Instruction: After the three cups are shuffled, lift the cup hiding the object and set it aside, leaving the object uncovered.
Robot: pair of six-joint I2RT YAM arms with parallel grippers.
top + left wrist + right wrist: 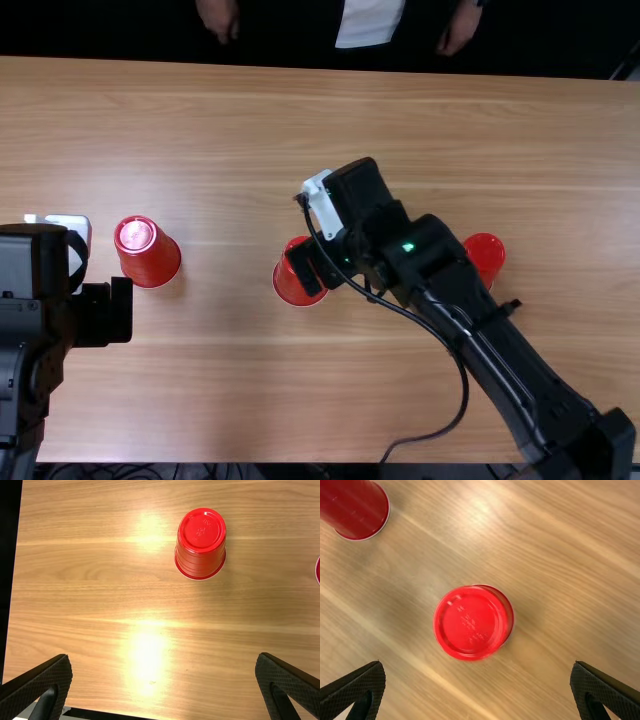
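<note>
Standing mouth-down in a row across the light brown wooden worktop (320,120), three red plastic cups of tapered shape are seen, well apart from one another. The left cup (147,252) is found toward the worktop's left side, the middle cup (292,278) near the centre, and the right cup (486,254) to the right, partly covered in the top view by the black right arm (440,280). That arm is stretched from the near right corner across the middle, so that its wrist is held above the middle cup. The right arm's jaws are spread wide: in the right wrist view the two black fingers (355,687) are seen far apart, the middle cup (472,622) lies between and beyond them, and no contact with it can be made out. A second red cup (352,507) is shown farther off in that view; which one it is cannot be told. The black left arm (40,300) is placed at the worktop's near left edge. The left arm's jaws are likewise held wide, their fingers (40,682) far apart, with the left cup (201,542) ahead of them and untouched.
</note>
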